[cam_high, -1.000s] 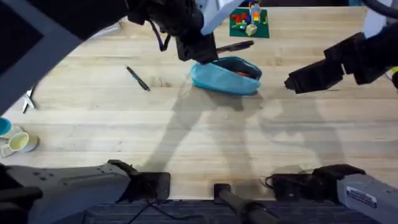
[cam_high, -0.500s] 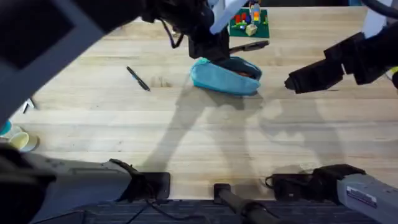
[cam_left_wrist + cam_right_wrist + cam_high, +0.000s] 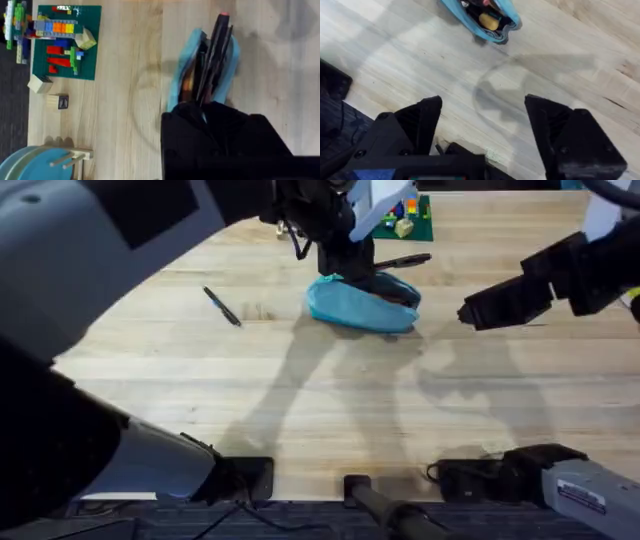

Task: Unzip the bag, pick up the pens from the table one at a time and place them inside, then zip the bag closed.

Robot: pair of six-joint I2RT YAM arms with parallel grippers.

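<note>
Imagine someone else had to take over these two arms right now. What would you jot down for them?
Left gripper: shut on a pen, holding it over the open bag.
Right gripper: open, empty, hovering above the table to the right of the bag.
Done: bag unzipped; first pen lifted, not yet released.
Left: drop this pen in, fetch the second pen lying left of the bag, then zip closed.

One light blue pouch (image 3: pixel 362 302) lies on the table (image 3: pixel 300 380). Two dark pens are visible: one (image 3: pixel 222 306) on the wood, one (image 3: pixel 400 261) over the pouch. Two grippers, left (image 3: pixel 350 265) and right (image 3: pixel 480 310).
</note>
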